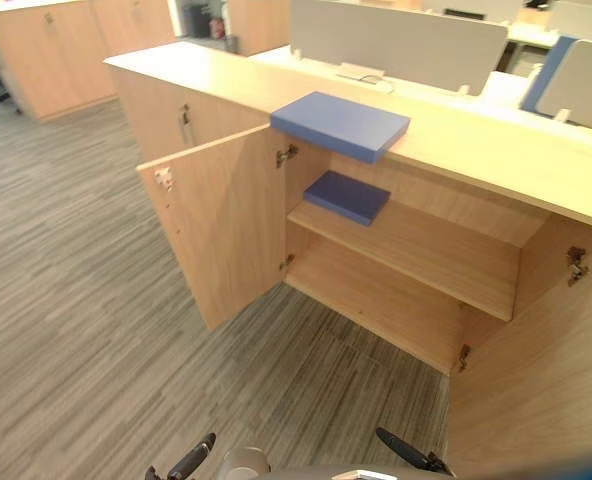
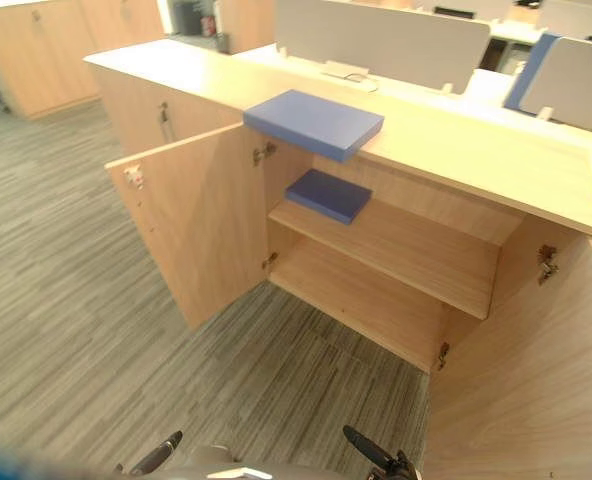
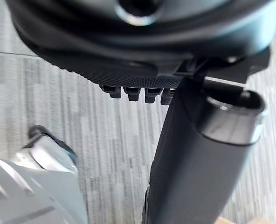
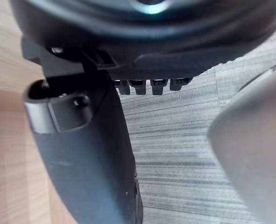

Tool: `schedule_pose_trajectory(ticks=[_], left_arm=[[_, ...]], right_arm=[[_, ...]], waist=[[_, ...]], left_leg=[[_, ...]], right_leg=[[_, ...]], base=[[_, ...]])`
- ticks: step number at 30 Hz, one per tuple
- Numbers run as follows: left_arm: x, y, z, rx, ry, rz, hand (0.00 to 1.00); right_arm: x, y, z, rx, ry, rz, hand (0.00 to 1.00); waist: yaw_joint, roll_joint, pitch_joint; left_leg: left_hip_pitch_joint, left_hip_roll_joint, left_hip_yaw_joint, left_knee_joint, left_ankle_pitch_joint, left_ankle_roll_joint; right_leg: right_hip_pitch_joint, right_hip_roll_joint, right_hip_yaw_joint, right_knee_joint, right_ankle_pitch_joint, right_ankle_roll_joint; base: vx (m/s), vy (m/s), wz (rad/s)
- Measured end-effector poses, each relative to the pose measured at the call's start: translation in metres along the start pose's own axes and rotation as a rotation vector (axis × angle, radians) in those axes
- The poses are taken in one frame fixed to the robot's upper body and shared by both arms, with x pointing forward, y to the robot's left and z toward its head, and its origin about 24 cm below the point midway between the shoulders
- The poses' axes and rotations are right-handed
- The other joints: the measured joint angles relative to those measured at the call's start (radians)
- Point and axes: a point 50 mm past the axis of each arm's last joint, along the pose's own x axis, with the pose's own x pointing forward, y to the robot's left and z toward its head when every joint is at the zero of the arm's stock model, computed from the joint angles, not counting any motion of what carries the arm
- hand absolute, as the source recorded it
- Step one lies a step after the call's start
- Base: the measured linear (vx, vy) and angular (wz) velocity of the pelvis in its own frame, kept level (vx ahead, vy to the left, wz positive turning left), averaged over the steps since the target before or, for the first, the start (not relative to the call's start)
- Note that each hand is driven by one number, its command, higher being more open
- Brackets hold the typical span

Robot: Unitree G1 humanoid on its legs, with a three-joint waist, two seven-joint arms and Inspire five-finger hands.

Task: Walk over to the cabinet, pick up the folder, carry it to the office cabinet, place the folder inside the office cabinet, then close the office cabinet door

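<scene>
Grey striped carpet (image 1: 76,300), open wooden cabinet (image 1: 476,140), blue folder (image 1: 341,124) atop

I see a flat blue folder (image 2: 313,122) overhanging the top of the light wooden cabinet (image 2: 476,150), a darker blue folder (image 2: 328,195) on its shelf (image 2: 406,252), doors (image 2: 191,225) open.

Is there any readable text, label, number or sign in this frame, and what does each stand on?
None can be read.
The top folder on the cabinet top, the shelf folder inside and the open cabinet door show plain surfaces.
Items on the desks behind are too small to tell.
</scene>
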Motion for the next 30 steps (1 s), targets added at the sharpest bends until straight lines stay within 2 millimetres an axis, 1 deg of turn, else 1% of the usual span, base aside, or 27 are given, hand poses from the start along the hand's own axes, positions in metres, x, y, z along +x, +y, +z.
schedule_pose_trajectory(ticks=[1, 2, 3, 4, 5, 6, 7, 8, 10, 11, 12, 14, 16, 17, 19, 20, 21, 22, 23, 24, 25, 27, 28, 29, 30], left_arm=[[0.0, -0.005, 0.002, 0.012, -0.008, -0.016, 1.0], [0.0, -0.015, 0.006, 0.035, -0.022, -0.052, 1.0], [0.0, -0.02, 0.008, 0.051, -0.031, -0.069, 1.0], [-0.001, -0.028, 0.011, 0.082, -0.048, -0.094, 1.0], [-0.002, -0.029, 0.009, 0.11, -0.047, -0.104, 1.0], [-0.003, -0.03, 0.008, 0.12, -0.044, -0.11, 1.0], [-0.004, -0.031, 0.004, 0.132, -0.038, -0.118, 1.0], [-0.004, -0.033, 0.004, 0.136, -0.039, -0.123, 1.0], [-0.004, -0.033, 0.005, 0.136, -0.041, -0.123, 1.0], [-0.006, -0.036, 0.001, 0.137, -0.03, -0.129, 1.0], [-0.007, -0.038, -0.001, 0.149, -0.03, -0.139, 1.0], [-0.009, -0.047, -0.002, 0.165, -0.035, -0.167, 1.0], [-0.01, -0.052, 0.001, 0.17, -0.044, -0.181, 1.0], [-0.01, -0.054, 0.003, 0.169, -0.049, -0.187, 1.0], [-0.009, -0.054, 0.008, 0.155, -0.066, -0.184, 1.0], [-0.008, -0.054, 0.013, 0.137, -0.084, -0.183, 1.0], [-0.009, -0.054, 0.014, 0.128, -0.092, -0.183, 1.0], [-0.009, -0.053, 0.014, 0.129, -0.091, -0.182, 1.0], [-0.009, -0.048, 0.009, 0.134, -0.076, -0.169, 1.0], [-0.008, -0.041, 0.007, 0.136, -0.07, -0.156, 1.0], [-0.008, -0.039, 0.008, 0.135, -0.076, -0.15, 1.0], [-0.007, -0.039, 0.015, 0.131, -0.104, -0.143, 1.0], [-0.008, -0.04, 0.018, 0.126, -0.12, -0.146, 1.0], [-0.007, -0.039, 0.019, 0.127, -0.124, -0.143, 1.0], [-0.007, -0.039, 0.019, 0.127, -0.124, -0.143, 1.0]], right_arm=[[0.0, -0.002, 0.001, 0.011, -0.003, -0.004, 1.0], [0.001, -0.003, 0.005, 0.023, -0.01, -0.011, 1.0], [0.002, -0.003, 0.006, 0.022, -0.016, -0.011, 1.0], [0.002, -0.002, 0.01, 0.02, -0.026, -0.009, 1.0], [0.003, -0.001, 0.013, 0.035, -0.038, -0.006, 1.0], [0.003, -0.001, 0.014, 0.046, -0.044, -0.008, 1.0], [0.002, -0.002, 0.015, 0.07, -0.048, -0.014, 1.0], [0.002, -0.002, 0.015, 0.093, -0.046, -0.024, 1.0], [0.002, -0.001, 0.015, 0.124, -0.049, -0.025, 1.0], [0.003, -0.004, 0.018, 0.128, -0.061, -0.03, 1.0], [0.003, -0.007, 0.019, 0.119, -0.068, -0.037, 1.0], [0.004, -0.009, 0.022, 0.114, -0.078, -0.041, 1.0], [0.004, -0.01, 0.022, 0.114, -0.076, -0.046, 1.0], [0.004, -0.009, 0.021, 0.11, -0.069, -0.048, 1.0], [0.003, -0.007, 0.017, 0.106, -0.059, -0.045, 1.0], [0.003, -0.007, 0.014, 0.105, -0.051, -0.044, 1.0], [0.003, -0.01, 0.015, 0.102, -0.058, -0.049, 1.0], [0.003, -0.011, 0.016, 0.101, -0.059, -0.052, 1.0], [0.003, -0.013, 0.016, 0.1, -0.062, -0.057, 1.0], [0.003, -0.012, 0.016, 0.096, -0.061, -0.057, 1.0], [0.002, -0.012, 0.016, 0.086, -0.061, -0.056, 1.0], [0.002, -0.009, 0.013, 0.065, -0.05, -0.048, 1.0], [0.002, -0.005, 0.014, 0.05, -0.052, -0.036, 1.0], [0.002, 0.0, 0.016, 0.053, -0.055, -0.025, 1.0], [0.002, 0.002, 0.017, 0.054, -0.058, -0.021, 1.0]], waist=[[-0.007, 0.005, 0.004], [-0.02, 0.018, 0.007], [-0.021, 0.023, 0.009], [-0.029, 0.029, 0.014], [-0.04, 0.037, 0.017], [-0.045, 0.042, 0.018], [-0.048, 0.048, 0.022], [-0.056, 0.051, 0.028], [-0.069, 0.049, 0.037], [-0.075, 0.057, 0.045], [-0.074, 0.073, 0.047], [-0.074, 0.083, 0.053], [-0.074, 0.086, 0.051], [-0.074, 0.091, 0.048], [-0.076, 0.079, 0.049], [-0.079, 0.07, 0.05], [-0.071, 0.08, 0.054], [-0.068, 0.084, 0.053], [-0.064, 0.095, 0.053], [-0.064, 0.092, 0.054], [-0.061, 0.087, 0.055], [-0.042, 0.073, 0.055], [-0.028, 0.063, 0.056], [-0.024, 0.053, 0.062], [-0.024, 0.049, 0.064]], left_leg=[[0.018, -0.008, 0.008, -0.009, -0.005, 0.009], [0.053, -0.012, 0.02, -0.029, -0.014, 0.02], [0.07, -0.01, 0.03, -0.043, -0.016, 0.022], [0.1, 0.0, 0.053, -0.064, -0.027, 0.025], [0.128, 0.017, 0.079, -0.082, -0.033, 0.017], [0.143, 0.028, 0.094, -0.092, -0.037, 0.012], [0.175, 0.042, 0.121, -0.123, -0.037, 0.011], [0.201, 0.056, 0.141, -0.149, -0.038, 0.002], [0.229, 0.068, 0.146, -0.162, -0.044, -0.03], [0.25, 0.093, 0.139, -0.173, -0.049, -0.058], [0.263, 0.103, 0.132, -0.203, -0.04, -0.068], [0.287, 0.11, 0.119, -0.257, -0.015, -0.097], [0.296, 0.132, 0.098, -0.285, -0.003, -0.097], [0.297, 0.153, 0.075, -0.277, -0.003, -0.098], [0.266, 0.178, 0.047, -0.177, -0.007, -0.097], [0.185, 0.2, 0.01, -0.001, -0.017, -0.091], [0.063, 0.245, -0.034, 0.269, -0.002, -0.069], [0.043, 0.254, -0.039, 0.316, 0.005, -0.066], [-0.015, 0.288, -0.056, 0.463, 0.02, -0.058], [-0.058, 0.306, -0.048, 0.557, 0.013, -0.057], [-0.079, 0.308, -0.043, 0.582, 0.008, -0.053], [-0.13, 0.305, -0.021, 0.58, -0.018, -0.056], [-0.146, 0.292, -0.01, 0.514, -0.037, -0.059], [-0.147, 0.267, -0.005, 0.407, -0.048, -0.062], [-0.145, 0.249, -0.006, 0.345, -0.05, -0.065]], right_leg=[[-0.021, -0.029, -0.032, 0.042, 0.012, -0.014], [-0.057, -0.074, -0.112, 0.064, 0.031, -0.027], [-0.072, -0.087, -0.148, 0.052, 0.046, -0.02], [-0.1, -0.089, -0.199, 0.022, 0.054, -0.011], [-0.122, -0.073, -0.244, -0.015, 0.041, 0.009], [-0.131, -0.061, -0.267, -0.039, 0.03, 0.026], [-0.138, -0.04, -0.312, -0.121, 0.009, 0.038], [-0.139, -0.021, -0.347, -0.222, 0.005, 0.043], [-0.136, -0.003, -0.357, -0.351, 0.011, 0.047], [-0.104, 0.027, -0.374, -0.38, 0.024, -0.001], [-0.101, 0.044, -0.38, -0.379, 0.014, -0.007], [-0.102, 0.063, -0.394, -0.369, -0.016, -0.025], [-0.088, 0.085, -0.422, -0.377, -0.031, -0.033], [-0.061, 0.103, -0.442, -0.4, -0.037, -0.037], [-0.01, 0.122, -0.463, -0.45, -0.049, -0.038], [0.02, 0.131, -0.472, -0.483, -0.05, -0.04], [0.054, 0.155, -0.476, -0.508, -0.052, -0.043], [0.059, 0.161, -0.476, -0.511, -0.053, -0.045], [0.089, 0.181, -0.469, -0.52, -0.063, -0.05], [0.12, 0.188, -0.461, -0.535, -0.071, -0.051], [0.133, 0.189, -0.455, -0.544, -0.075, -0.055], [0.16, 0.185, -0.427, -0.575, -0.073, -0.049], [0.169, 0.169, -0.401, -0.581, -0.064, -0.033], [0.18, 0.145, -0.373, -0.587, -0.06, -0.024], [0.184, 0.129, -0.358, -0.591, -0.058, -0.017]], base=[[0.19, 0.197, -0.25], [0.12, 0.136, -0.23], [0.13, 0.126, -0.45], [0.12, 0.054, -0.69], [0.12, 0.012, -0.75], [0.13, -0.041, -0.84], [0.16, -0.088, -0.75], [0.22, -0.154, -0.68], [0.28, -0.231, -0.27], [0.32, -0.254, -0.09], [0.32, -0.253, -0.03], [0.27, -0.186, 0.11], [0.25, -0.224, 0.27], [0.19, -0.205, 0.35], [0.19, -0.214, 0.38], [0.17, -0.197, 0.25], [0.12, -0.125, 0.12], [0.12, -0.04, -0.16], [0.15, 0.032, -0.24], [0.16, 0.053, -0.24], [0.18, 0.075, -0.19], [0.17, 0.103, -0.35], [0.23, 0.183, -0.67], [0.24, 0.206, -0.71], [0.26, 0.247, -0.7]])
